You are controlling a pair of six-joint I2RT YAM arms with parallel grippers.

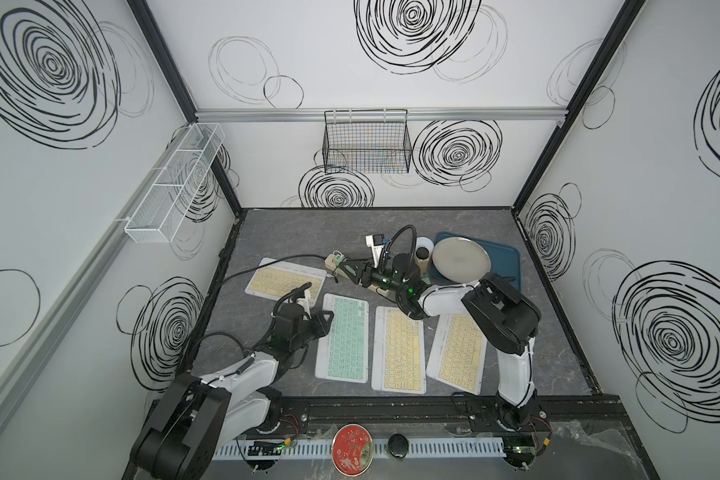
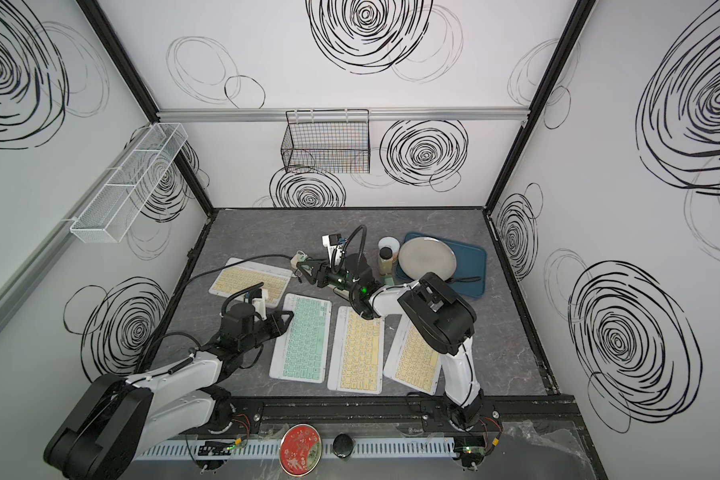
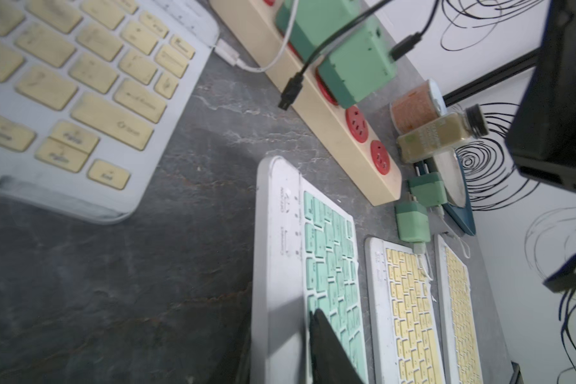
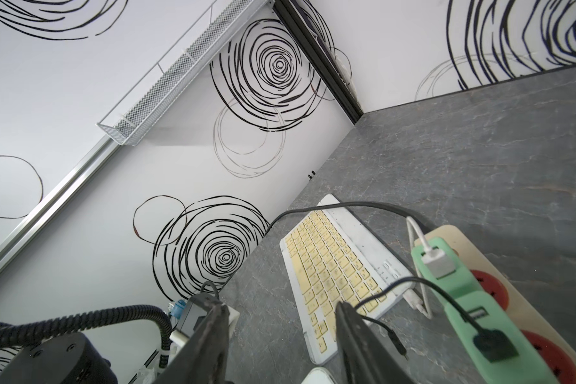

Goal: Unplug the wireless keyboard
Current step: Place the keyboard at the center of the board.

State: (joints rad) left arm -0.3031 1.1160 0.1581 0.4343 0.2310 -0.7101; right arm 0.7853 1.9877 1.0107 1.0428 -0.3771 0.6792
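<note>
My right claw is spread and empty, loose black plug just beside it. Left claw sits at the teal keyboard corner; can't tell if it's gripping. Keyboard's probably light, stiff and slides easily, so I'd pin its edge and pinch the plug body.

From the counter's front edge the right arm rises, folds at the elbow and stretches low toward the middle. The right claw has its fingers spread well apart. The left arm crouches near the front left corner, with the left claw slightly parted.
</note>
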